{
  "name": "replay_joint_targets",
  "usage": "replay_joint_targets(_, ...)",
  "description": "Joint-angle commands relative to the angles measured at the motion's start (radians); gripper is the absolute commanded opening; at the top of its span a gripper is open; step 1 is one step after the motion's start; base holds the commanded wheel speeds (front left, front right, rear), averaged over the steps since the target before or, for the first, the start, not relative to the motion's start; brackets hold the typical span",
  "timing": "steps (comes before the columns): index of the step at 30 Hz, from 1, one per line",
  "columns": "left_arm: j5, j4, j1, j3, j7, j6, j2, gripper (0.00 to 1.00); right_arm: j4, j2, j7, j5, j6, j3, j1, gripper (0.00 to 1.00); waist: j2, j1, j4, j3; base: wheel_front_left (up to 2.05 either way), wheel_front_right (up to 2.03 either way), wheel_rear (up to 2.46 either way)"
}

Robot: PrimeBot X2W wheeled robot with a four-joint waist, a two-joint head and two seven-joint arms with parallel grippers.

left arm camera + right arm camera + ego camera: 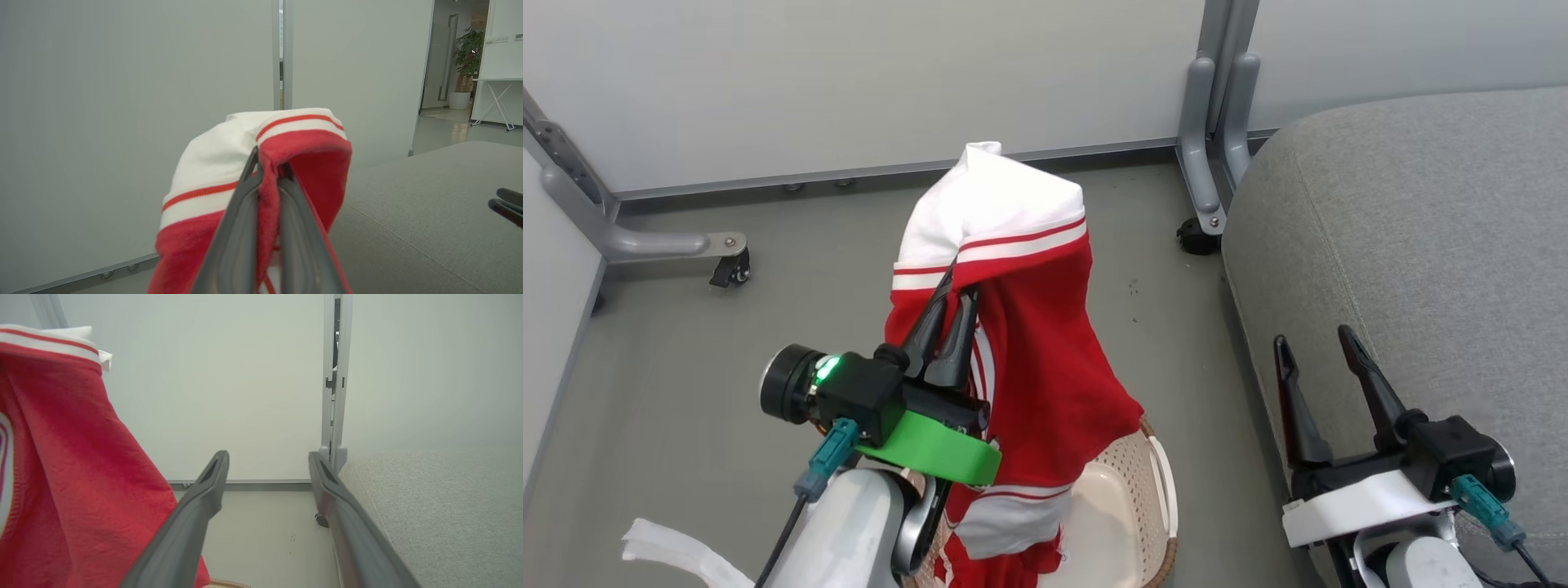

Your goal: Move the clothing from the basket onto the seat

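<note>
While left gripper (958, 287) pinches the red garment (1045, 359), basket (1158, 474) half hidden beneath it, right gripper (1314, 336) spread, empty.

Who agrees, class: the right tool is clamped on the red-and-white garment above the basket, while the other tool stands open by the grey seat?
No: the left tool is clamped on the garment above the basket; the right tool stands open by the seat. The head view shows it.
</note>
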Motion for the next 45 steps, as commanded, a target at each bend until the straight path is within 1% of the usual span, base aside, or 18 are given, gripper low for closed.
replay_joint_targets(1, -0.013, -0.004, -0.023, -0.009, -0.001, 0.004, 0.001, 0.00, -0.004, -0.003, -0.003, 0.001, 0.000, 0.016, -0.009, 1.00, 0.0000, 0.0001, 0.004, 0.003, 0.00, 0.00, 0.00)
replay_joint_targets(5, -0.033, 0.004, -0.038, -0.048, -0.001, 0.001, 0.001, 0.00, -0.002, -0.003, -0.003, 0.022, 0.000, 0.079, -0.031, 1.00, 0.0000, 0.0001, 0.008, 0.009, 0.00, 0.00, 0.00)
replay_joint_targets(8, -0.083, 0.005, -0.052, -0.080, -0.001, 0.007, 0.001, 0.00, 0.018, -0.003, -0.003, 0.032, 0.000, 0.165, -0.051, 1.00, 0.0000, 0.0001, 0.011, 0.012, 0.00, 0.00, 0.00)
replay_joint_targets(11, -0.105, 0.012, -0.070, -0.118, -0.001, 0.012, 0.001, 0.00, 0.042, -0.008, -0.003, 0.051, 0.000, 0.253, -0.080, 1.00, 0.0000, 0.0001, 0.014, 0.011, 0.00, 0.00, 0.00)
replay_joint_targets(14, -0.115, 0.015, -0.085, -0.160, -0.001, 0.015, 0.001, 0.00, 0.064, -0.015, -0.003, 0.062, 0.000, 0.314, -0.104, 1.00, 0.0000, 0.0001, 0.014, 0.010, 0.00, 0.00, 0.00)
replay_joint_targets(18, -0.132, -0.004, -0.104, -0.203, -0.001, 0.021, 0.001, 0.00, 0.098, -0.018, -0.003, 0.055, 0.000, 0.341, -0.129, 1.00, 0.0000, 0.0001, 0.016, 0.011, 0.00, 0.00, 0.00)
replay_joint_targets(22, -0.142, -0.045, -0.113, -0.229, -0.001, 0.024, 0.001, 0.00, 0.155, -0.022, -0.003, 0.051, 0.000, 0.336, -0.140, 1.00, 0.0000, 0.0001, 0.020, 0.012, 0.00, 0.00, 0.00)
replay_joint_targets(26, -0.144, -0.074, -0.115, -0.248, -0.001, 0.025, 0.001, 0.00, 0.174, -0.024, -0.003, 0.047, 0.000, 0.323, -0.146, 1.00, 0.0000, 0.0001, 0.027, 0.011, 0.00, 0.00, 0.00)
replay_joint_targets(27, -0.144, -0.080, -0.110, -0.262, -0.001, 0.021, 0.001, 0.00, 0.168, -0.025, -0.003, 0.043, 0.000, 0.322, -0.146, 0.45, 0.0000, 0.0001, 0.031, 0.009, 0.00, 0.00, 0.00)
replay_joint_targets(28, -0.144, -0.078, -0.107, -0.266, -0.001, 0.020, 0.001, 0.00, 0.174, -0.030, -0.003, 0.043, 0.000, 0.330, -0.145, 0.19, 0.0000, 0.0001, 0.032, 0.007, 0.00, 0.00, 0.00)
replay_joint_targets(29, -0.145, -0.077, -0.103, -0.271, -0.001, 0.019, 0.001, 0.00, 0.183, -0.036, -0.003, 0.055, 0.000, 0.351, -0.141, 0.00, 0.0000, 0.0001, 0.034, 0.003, 0.00, 0.00, 0.00)
replay_joint_targets(31, -0.151, -0.073, -0.096, -0.277, -0.001, 0.017, 0.001, 0.00, 0.193, -0.049, -0.003, 0.076, 0.000, 0.376, -0.137, 0.00, 0.0000, 0.0001, 0.037, -0.004, 0.00, 0.00, 0.00)
replay_joint_targets(36, -0.119, -0.019, -0.090, -0.272, -0.001, 0.029, 0.001, 0.00, 0.196, -0.066, -0.003, 0.121, 0.000, 0.403, -0.118, 0.00, 0.0000, 0.0001, 0.039, -0.015, 0.00, 0.00, 0.00)
replay_joint_targets(43, -0.104, 0.019, -0.073, -0.261, -0.001, 0.040, 0.001, 0.00, 0.178, -0.082, -0.003, 0.155, 0.000, 0.405, -0.104, 0.00, 0.0000, 0.0001, 0.031, -0.017, 0.00, 0.00, 0.00)
replay_joint_targets(44, -0.106, 0.024, -0.072, -0.261, -0.001, 0.041, 0.001, 0.14, 0.176, -0.083, -0.003, 0.156, 0.000, 0.405, -0.103, 0.00, 0.0000, 0.0001, 0.030, -0.017, 0.00, 0.00, 0.00)
replay_joint_targets(45, -0.103, 0.029, -0.071, -0.261, -0.001, 0.041, 0.001, 0.40, 0.174, -0.084, -0.003, 0.159, 0.000, 0.405, -0.101, 0.00, 0.0000, 0.0001, 0.029, -0.017, 0.00, 0.00, 0.00)
